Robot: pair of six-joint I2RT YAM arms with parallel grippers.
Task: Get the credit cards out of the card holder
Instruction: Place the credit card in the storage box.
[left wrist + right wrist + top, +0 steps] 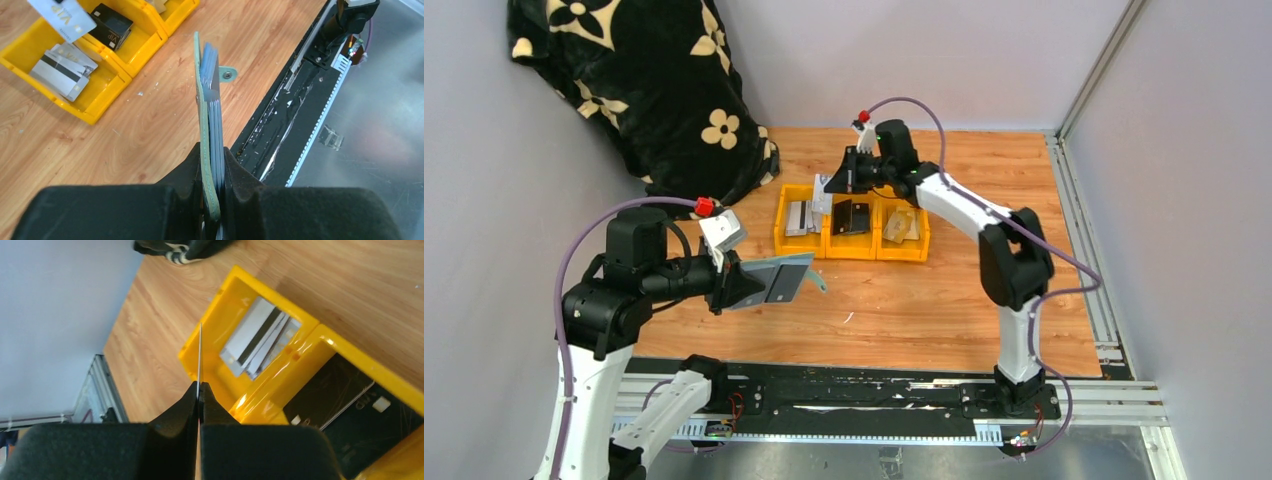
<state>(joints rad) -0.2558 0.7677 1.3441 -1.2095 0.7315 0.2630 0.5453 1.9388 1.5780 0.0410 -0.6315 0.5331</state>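
The card holder [776, 281] is gripped in the closed left jaws and held in the air above the bench [904, 310], well apart from the right jaws. In the left wrist view it is seen edge-on. The grey-green cover [202, 120] is pinched at its near end between the two black fingers [186, 167] and extends straight out beyond them. Several blue-grey cards [212, 75] are stacked against the cover's right face, which the top view does not make clear. A small tab [227, 74] with a metal snap sticks out to the right near the far end. The top view shows instead the holder's broad face, tilted, with the tab pointing away from the jaws.

The right jaws are closed on a single card [200, 355]. In the right wrist view it appears only as a thin line rising from between the fingertips. Its pale face, printed "VIP", is shown in the left wrist view [62, 17] and the top view.

Directly beneath the right jaws stand the yellow bins [852, 251], three side by side. The held card hangs over the end bin, where silver striped cards [257, 342] lie. Black cards [340, 400] lie in the middle bin. The third bin's contents [902, 224], tan in colour, are visible from above and partly in the left wrist view.
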